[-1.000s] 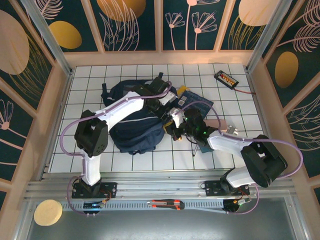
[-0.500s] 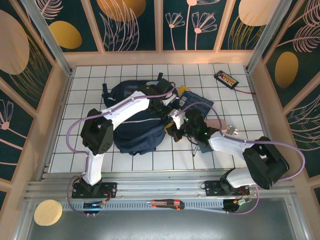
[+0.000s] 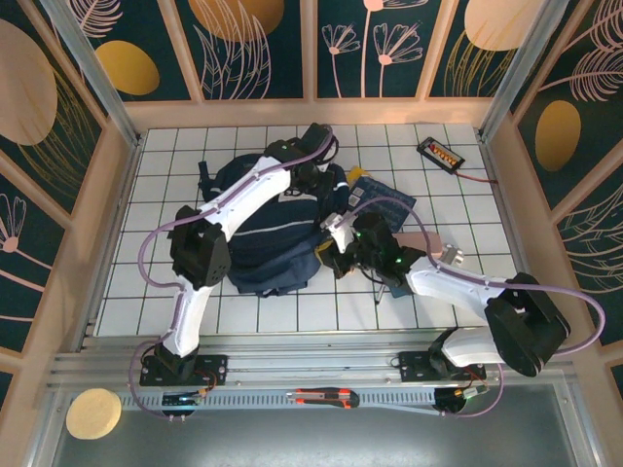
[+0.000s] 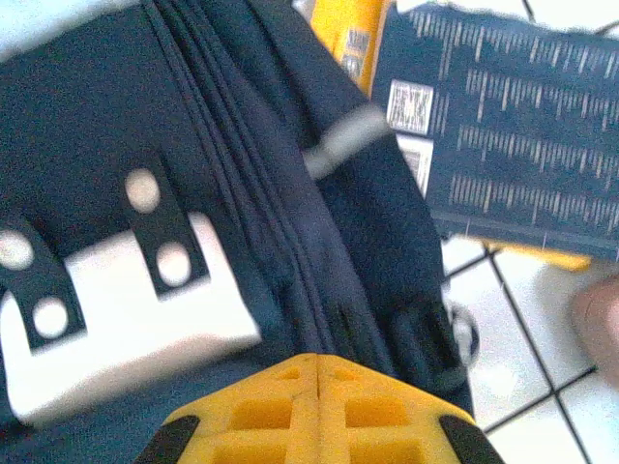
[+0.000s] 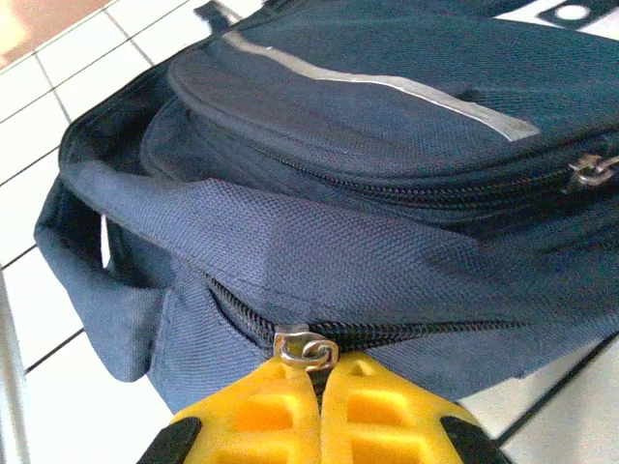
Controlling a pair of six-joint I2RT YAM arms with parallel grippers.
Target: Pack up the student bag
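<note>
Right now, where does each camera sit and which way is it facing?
Top external: above and behind the bases, looking down on the table; both arms show, left gripper and right gripper at the student bag.
Left wrist: above the bag, facing down past its shut yellow fingers at the buckle patch and a dark booklet.
Right wrist: low beside the bag, facing its side; shut fingers seem to pinch a zipper pull.
Shared: every view has the bag.

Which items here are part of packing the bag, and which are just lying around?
Job in hand: student bag; its zip pull, pinched by the right claw; left claw, shut, at the bag; navy book beside it, probably.
Lying about: black gadget with cable; cutter on front rail; tan disc.
</note>
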